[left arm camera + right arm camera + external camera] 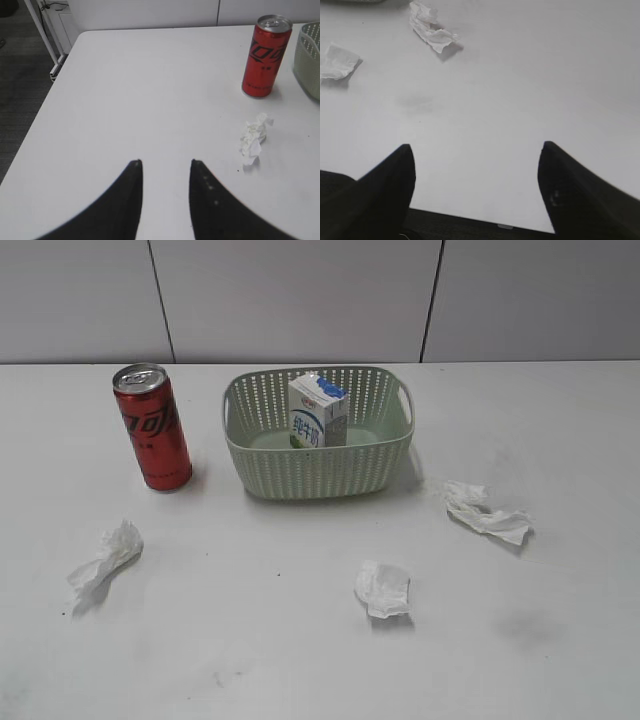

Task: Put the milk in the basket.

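— Where does the milk (318, 411) stand?

— Upright inside the pale green basket (318, 472), its blue top corner rising just above the perforated rim. The carton's face with blue characters and a green patch looks toward the exterior camera. Nothing is touching it.

— And the basket itself?

— It sits at the middle rear of the white table (250, 640), near the grey wall panels. A red soda can (152, 427) stands upright just to its left, apart from it; the left wrist view shows the same can (265, 55) with a sliver of the basket's side (309, 57) at the frame's right edge.

— What about the arms?

— Neither appears in the exterior view. The left gripper (165, 167) hangs over bare table with its two dark fingers parted by a narrow gap, nothing between them. The right gripper (476, 150) is spread wide over the table near its front edge, likewise holding nothing.

— Anything else on the table?

— Three crumpled tissues: one at front left (105, 558), below the can; one at centre front (383, 589); one to the right (485, 512) of the basket. All lie well apart from the basket and from each other.
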Robot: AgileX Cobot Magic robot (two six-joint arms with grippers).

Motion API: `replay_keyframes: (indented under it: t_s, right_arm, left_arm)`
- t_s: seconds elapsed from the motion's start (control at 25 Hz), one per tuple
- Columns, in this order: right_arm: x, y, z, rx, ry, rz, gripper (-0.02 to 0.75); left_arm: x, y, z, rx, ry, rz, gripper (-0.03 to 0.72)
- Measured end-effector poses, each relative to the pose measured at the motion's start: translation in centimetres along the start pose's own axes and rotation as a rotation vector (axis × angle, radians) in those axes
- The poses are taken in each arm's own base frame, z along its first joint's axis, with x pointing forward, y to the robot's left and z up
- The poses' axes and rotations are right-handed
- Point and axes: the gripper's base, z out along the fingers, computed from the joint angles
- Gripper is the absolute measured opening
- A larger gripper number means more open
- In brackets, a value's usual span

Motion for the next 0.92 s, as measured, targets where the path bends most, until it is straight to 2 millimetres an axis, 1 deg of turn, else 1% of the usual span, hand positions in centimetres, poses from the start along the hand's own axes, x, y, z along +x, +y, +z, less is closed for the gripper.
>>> replay_keyframes:
  t_s: [0.28, 0.4, 0.64, 0.72, 0.92]
  right_arm:
    - [0.2, 0.0, -0.2, 0.007, -0.014, 0.010, 0.575]
    - [0.6, -0.2, -0.8, 0.068, -0.047, 0.059, 0.575]
    - [1.8, -0.2, -2.6, 0.222, -0.159, 0.164, 0.575]
    - [2.1, -0.1, -3.0, 0.237, -0.194, 0.171, 0.575]
    - [2.2, 0.0, -3.1, 0.235, -0.204, 0.174, 0.575]
  left_arm:
    - [0.0, 0.0, 0.0, 0.000, 0.000, 0.001, 0.238]
    - [0.0, 0.0, 0.0, 0.000, 0.000, 0.001, 0.238]
    - [0.0, 0.0, 0.0, 0.000, 0.000, 0.001, 0.238]
    - [0.0, 0.0, 0.0, 0.000, 0.000, 0.000, 0.238]
    - [0.0, 0.0, 0.0, 0.000, 0.000, 0.000, 0.238]
